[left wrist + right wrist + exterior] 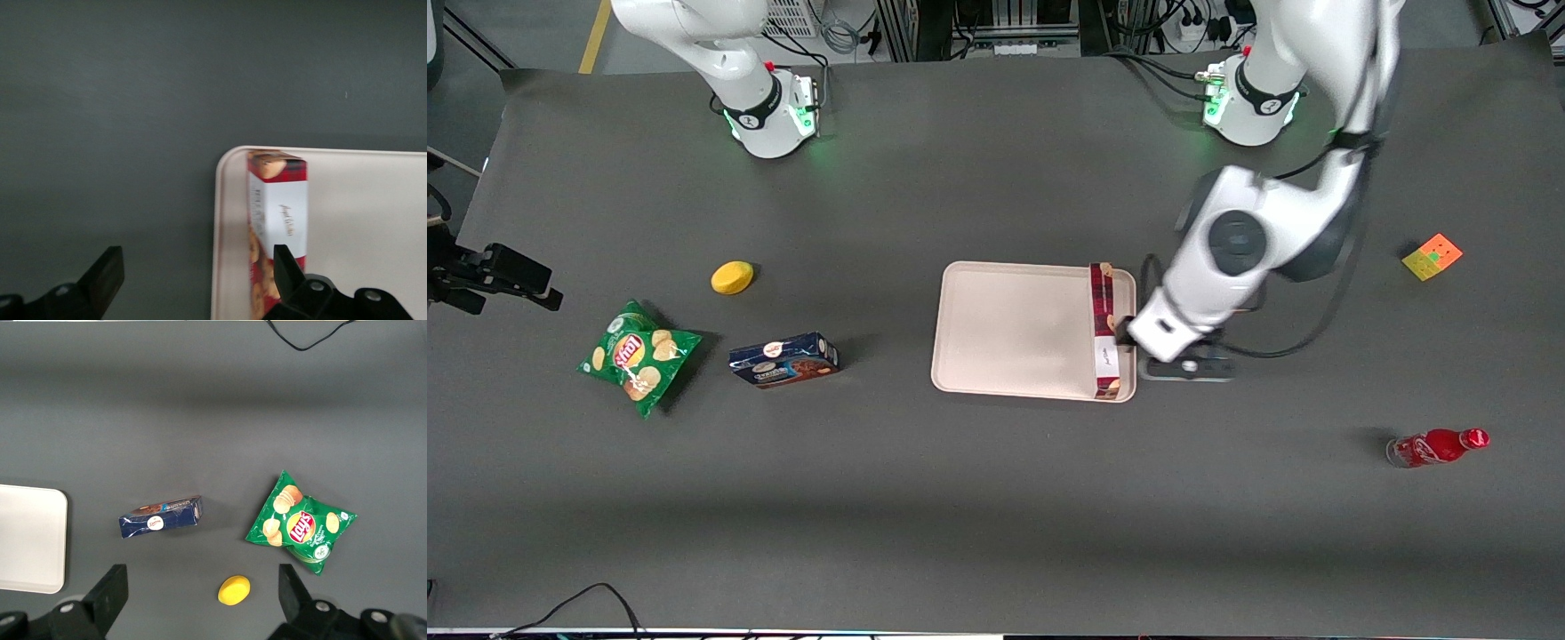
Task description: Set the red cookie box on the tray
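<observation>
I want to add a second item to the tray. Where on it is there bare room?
The tray is bare from the red cookie box to its rim toward the parked arm. The crowded strip is the working arm's edge: the box lies along that rim, with the open gripper above and to the side of it.

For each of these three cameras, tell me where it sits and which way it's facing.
Front view: high above the table, looking down; both arms show, gripper by the red cookie box on the tray.
Left wrist view: on the working arm, facing down at box and tray; open gripper shows.
Right wrist view: on the parked arm, facing down at the chips; its own fingers show.
All three views share the tray.
</observation>
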Controlling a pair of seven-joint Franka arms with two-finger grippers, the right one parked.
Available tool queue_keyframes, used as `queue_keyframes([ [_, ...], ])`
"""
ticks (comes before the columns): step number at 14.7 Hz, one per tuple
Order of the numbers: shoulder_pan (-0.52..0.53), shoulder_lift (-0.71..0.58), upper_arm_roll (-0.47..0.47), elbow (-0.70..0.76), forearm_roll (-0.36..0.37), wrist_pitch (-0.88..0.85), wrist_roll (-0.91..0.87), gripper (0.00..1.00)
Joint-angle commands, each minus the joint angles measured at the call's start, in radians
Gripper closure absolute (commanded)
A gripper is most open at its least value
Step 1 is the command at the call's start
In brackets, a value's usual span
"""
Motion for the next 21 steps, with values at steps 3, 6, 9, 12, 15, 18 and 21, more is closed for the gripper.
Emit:
queue_keyframes([
  [3,0.24,-0.218,-0.004,-0.012,-0.039,-0.208,0.278,0.0],
  [6,0.291,-0.323,-0.001,-0.003,-0.025,-0.312,0.317,0.0],
  [9,0.34,-0.428,-0.002,0.022,-0.005,-0.427,0.32,0.0],
  [12,0.395,-0.492,-0.013,0.048,-0.004,-0.503,0.329,0.0],
  [15,0.463,-0.491,-0.069,0.114,0.038,-0.572,0.379,0.0],
  [18,0.469,-0.454,-0.08,0.155,0.055,-0.581,0.389,0.0],
  [21,0.471,-0.425,-0.09,0.212,0.062,-0.627,0.39,0.0],
])
